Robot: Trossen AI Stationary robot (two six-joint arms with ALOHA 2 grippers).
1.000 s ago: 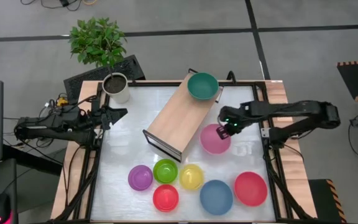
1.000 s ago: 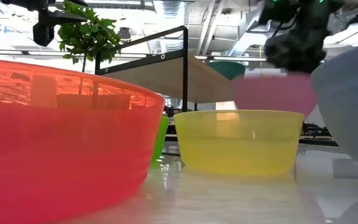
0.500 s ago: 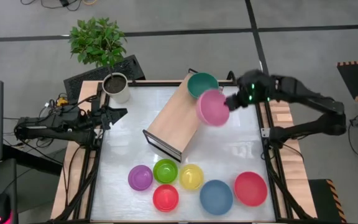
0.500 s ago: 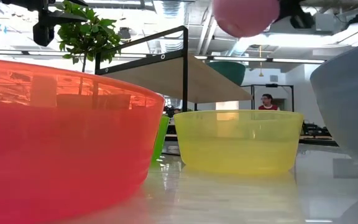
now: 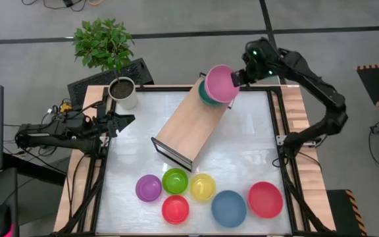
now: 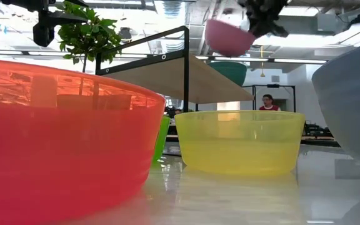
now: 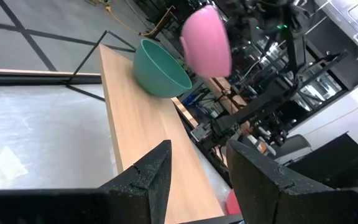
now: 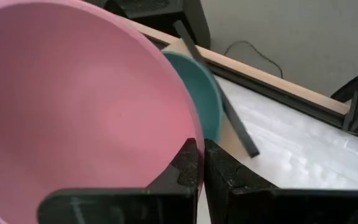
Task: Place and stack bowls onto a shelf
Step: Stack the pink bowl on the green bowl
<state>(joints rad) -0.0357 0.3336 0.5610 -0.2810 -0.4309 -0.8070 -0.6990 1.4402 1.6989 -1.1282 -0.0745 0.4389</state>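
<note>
My right gripper [image 5: 234, 78] is shut on the pink bowl [image 5: 219, 83], held in the air above the teal bowl [image 5: 206, 97], which rests by its base on the far end of the light-wood shelf [image 5: 188, 122]. The low view shows the pink bowl [image 6: 228, 36] tilted above the teal bowl [image 6: 229, 72]. Purple [image 5: 148, 188], green [image 5: 175, 180], yellow [image 5: 202, 187], small red [image 5: 175, 209], blue [image 5: 229, 208] and red-pink [image 5: 265, 199] bowls sit on the table near its near edge. My left gripper [image 5: 127, 120] waits open at the table's left edge. My right gripper pinches the pink bowl's rim [image 8: 193, 127] on the side facing the table's right edge, one finger [image 8: 185, 168] inside the bowl and one finger [image 8: 224, 171] outside. The fingers come from the table's right side. The bowl is lifted clear and tilted.
A white pot with soil [image 5: 123, 92] stands at the table's far left corner, a leafy plant [image 5: 102, 41] growing out of it. A person [image 6: 268, 102] shows in the room beyond the table. Bare tabletop [image 5: 249, 151] lies between the shelf and the right edge.
My right gripper has lifted the pink bowl off the table beside the shelf, carried it up and toward the far edge, and now holds it above the teal bowl at the shelf's far end. The bowl has tipped while moving.
</note>
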